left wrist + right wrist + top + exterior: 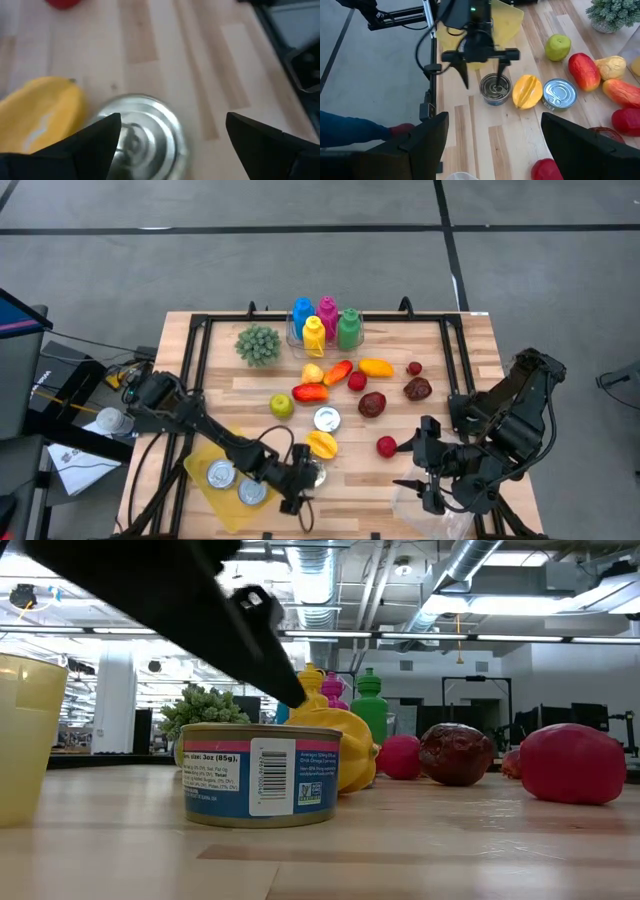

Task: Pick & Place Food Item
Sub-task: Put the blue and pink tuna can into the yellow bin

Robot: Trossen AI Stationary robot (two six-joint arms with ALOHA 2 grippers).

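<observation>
Just below my left gripper (480,62) sits a can (145,127) — jaws wide open, straddling it. Best to centre, drop lower, then close evenly — yellow fruit (42,112) crowds one side.

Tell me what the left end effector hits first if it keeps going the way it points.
Probably the tin can: the left end effector is open, and one finger already seems over its lid, though depth is unclear.

The tin can (262,787) wears a blue-and-white label under a silver lid. Beside it lies a yellow-orange fruit half (527,91). The plate (203,468) is yellow.
</observation>
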